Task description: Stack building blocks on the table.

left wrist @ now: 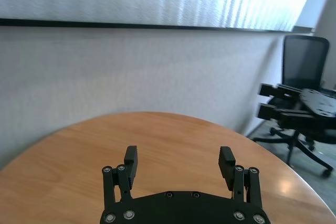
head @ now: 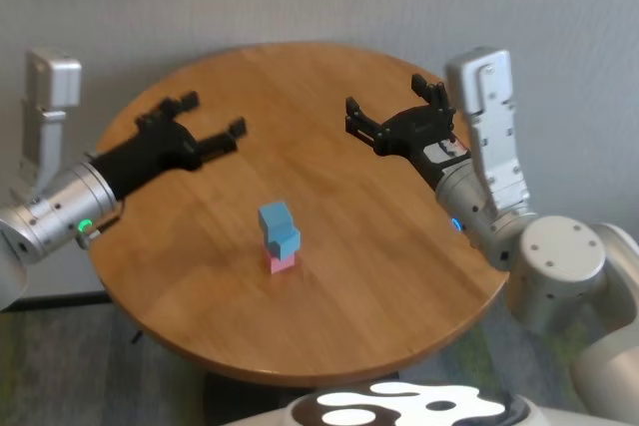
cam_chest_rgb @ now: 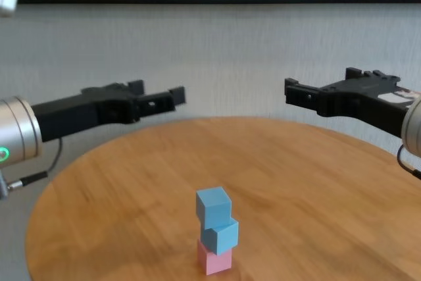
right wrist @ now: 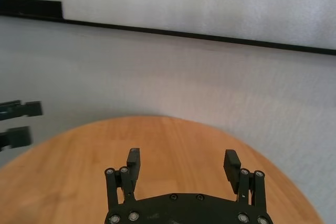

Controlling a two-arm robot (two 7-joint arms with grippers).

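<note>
From my station I see the left black two-finger gripper [head: 210, 119] with its jaws spread wide and nothing between them, hovering above the left side of the round honey-brown wooden table [head: 399, 246]. In its own wrist view the left gripper [left wrist: 180, 161] shows both black fingers [left wrist: 130, 160] well apart over bare wood. The right black two-finger gripper [head: 391, 110] is likewise spread open and empty, held above the table's right half; its wrist view shows the right gripper [right wrist: 182, 162] with a wide gap over the tabletop. In the chest view both the left gripper [cam_chest_rgb: 158, 97] and the right gripper [cam_chest_rgb: 296, 93] hang at about the same height, facing each other, well above the wood.

Between them and nearer to me stands a stack of three small matte cubes. The pale pink cube [head: 282, 262] sits on the table at the bottom, a light blue cube [head: 284, 239] rests on it, and a second light blue cube [head: 275, 216] tops the pile, each turned slightly against the one below. Both grippers are well apart from the stack

A black office chair [left wrist: 304, 77] stands beyond the table in the left wrist view
</note>
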